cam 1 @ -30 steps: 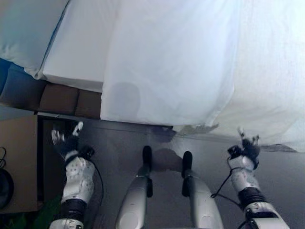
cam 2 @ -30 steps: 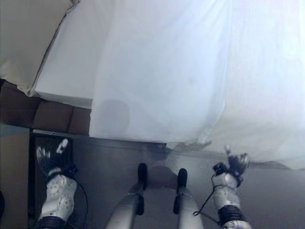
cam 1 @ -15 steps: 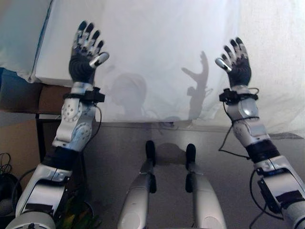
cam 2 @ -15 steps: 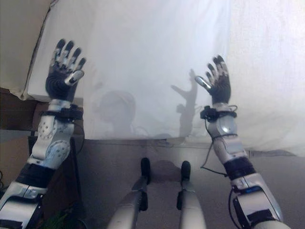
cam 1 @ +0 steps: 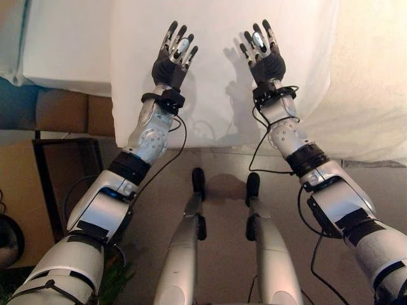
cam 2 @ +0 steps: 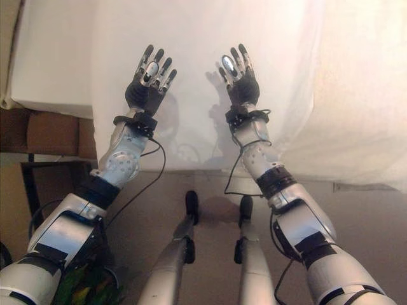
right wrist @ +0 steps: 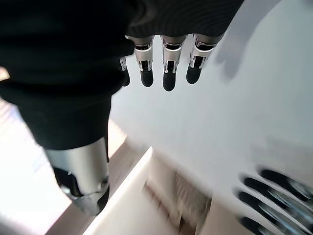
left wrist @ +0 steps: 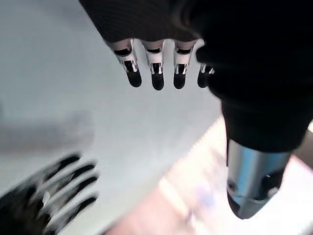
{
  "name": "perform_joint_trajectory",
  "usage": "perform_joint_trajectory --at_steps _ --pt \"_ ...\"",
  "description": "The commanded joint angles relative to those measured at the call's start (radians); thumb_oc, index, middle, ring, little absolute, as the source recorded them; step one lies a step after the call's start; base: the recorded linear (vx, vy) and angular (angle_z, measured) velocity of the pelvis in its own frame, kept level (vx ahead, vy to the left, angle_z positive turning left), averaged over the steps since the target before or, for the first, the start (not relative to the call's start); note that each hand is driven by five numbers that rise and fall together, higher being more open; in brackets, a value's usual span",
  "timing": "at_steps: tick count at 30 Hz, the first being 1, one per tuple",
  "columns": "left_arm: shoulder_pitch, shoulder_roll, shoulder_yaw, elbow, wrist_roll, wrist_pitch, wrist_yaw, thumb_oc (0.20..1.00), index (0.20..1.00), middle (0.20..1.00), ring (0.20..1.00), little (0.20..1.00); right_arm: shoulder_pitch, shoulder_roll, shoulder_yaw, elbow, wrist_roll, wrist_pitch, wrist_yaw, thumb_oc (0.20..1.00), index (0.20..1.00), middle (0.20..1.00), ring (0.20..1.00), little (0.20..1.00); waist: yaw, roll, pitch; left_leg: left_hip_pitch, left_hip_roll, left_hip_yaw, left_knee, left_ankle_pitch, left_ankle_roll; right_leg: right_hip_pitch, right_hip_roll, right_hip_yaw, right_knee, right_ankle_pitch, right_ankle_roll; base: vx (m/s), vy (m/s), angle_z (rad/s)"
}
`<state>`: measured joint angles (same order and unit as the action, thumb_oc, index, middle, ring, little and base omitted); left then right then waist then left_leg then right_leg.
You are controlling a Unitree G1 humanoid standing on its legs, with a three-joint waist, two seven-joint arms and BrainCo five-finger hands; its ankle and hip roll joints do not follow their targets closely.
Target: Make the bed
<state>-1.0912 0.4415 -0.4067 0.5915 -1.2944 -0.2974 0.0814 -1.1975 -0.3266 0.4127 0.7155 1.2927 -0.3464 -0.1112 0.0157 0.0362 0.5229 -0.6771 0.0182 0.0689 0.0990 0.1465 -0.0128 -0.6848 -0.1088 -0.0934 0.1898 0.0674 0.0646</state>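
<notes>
A white sheet (cam 1: 229, 76) covers the bed and hangs over its near edge toward the floor. A second, creamier layer of bedding (cam 1: 372, 82) lies on the right part of the bed. My left hand (cam 1: 172, 60) and my right hand (cam 1: 264, 57) are raised side by side over the hanging sheet, both open with straight spread fingers, holding nothing. In the left wrist view my left hand's fingers (left wrist: 156, 73) point at the white cloth, with the other hand (left wrist: 54, 191) blurred nearby. The right wrist view shows straight fingers (right wrist: 166, 68) above the sheet (right wrist: 220, 122).
The bare mattress (cam 1: 63, 44) shows at the left, on a brown padded bed base (cam 1: 63, 111). A dark-framed stand (cam 1: 57, 178) and a tan surface (cam 1: 16, 190) sit at the lower left. Grey floor (cam 1: 222, 159) runs along the bed's near side.
Both hands have moved inward and further over the sheet, from wide apart to close together. The whole picture has shifted, so the camera has moved as well.
</notes>
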Motion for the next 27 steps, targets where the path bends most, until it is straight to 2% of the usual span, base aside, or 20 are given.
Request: perform_joint_trajectory --at_steps 1,8,13,19,27 --pt "-0.115 0.039 0.082 0.080 -0.031 -0.051 0.058 1.000 1.000 1.000 1.000 1.000 -0.066 0.018 -0.009 0.030 0.070 -0.023 -0.039 1.000 1.000 1.000 1.000 1.000 0.016 -0.042 -0.003 -0.084 -0.080 0.007 0.184 -0.193 -0.015 -0.065 0.005 -0.034 0.030 -0.017 0.053 0.00 0.000 0.00" --pt "-0.142 0.033 0.105 0.212 0.017 -0.063 0.163 1.000 1.000 1.000 1.000 1.000 -0.105 0.011 0.000 0.181 0.023 -0.002 -0.152 1.000 1.000 1.000 1.000 1.000 0.022 -0.029 -0.003 -0.210 -0.078 0.010 0.258 -0.217 -0.021 -0.178 -0.009 -0.045 0.081 -0.026 0.049 0.01 0.001 0.04" --pt "-0.105 0.046 0.133 0.303 0.072 -0.037 0.203 1.000 1.000 1.000 1.000 1.000 -0.084 -0.011 -0.016 0.286 -0.056 0.032 -0.215 1.000 1.000 1.000 1.000 1.000 0.029 -0.018 -0.003 -0.254 -0.077 0.011 0.263 -0.218 -0.022 -0.219 -0.017 -0.052 0.078 -0.025 0.048 0.01 0.015 0.03" --pt "-0.012 0.057 0.192 0.327 0.087 -0.021 0.209 1.000 1.000 1.000 1.000 1.000 -0.008 -0.024 -0.067 0.339 -0.122 0.058 -0.243 1.000 1.000 1.000 1.000 1.000 0.028 -0.011 -0.003 -0.245 -0.082 0.012 0.251 -0.219 -0.021 -0.216 -0.015 -0.052 0.070 -0.029 0.047 0.00 0.000 0.00" --pt "0.084 0.064 0.226 0.305 0.117 -0.023 0.201 1.000 1.000 1.000 1.000 1.000 0.116 -0.053 -0.129 0.375 -0.172 0.080 -0.231 1.000 1.000 1.000 1.000 1.000 0.020 -0.006 -0.003 -0.219 -0.089 0.011 0.245 -0.218 -0.018 -0.197 -0.014 -0.054 0.078 -0.038 0.046 0.00 0.000 0.00"
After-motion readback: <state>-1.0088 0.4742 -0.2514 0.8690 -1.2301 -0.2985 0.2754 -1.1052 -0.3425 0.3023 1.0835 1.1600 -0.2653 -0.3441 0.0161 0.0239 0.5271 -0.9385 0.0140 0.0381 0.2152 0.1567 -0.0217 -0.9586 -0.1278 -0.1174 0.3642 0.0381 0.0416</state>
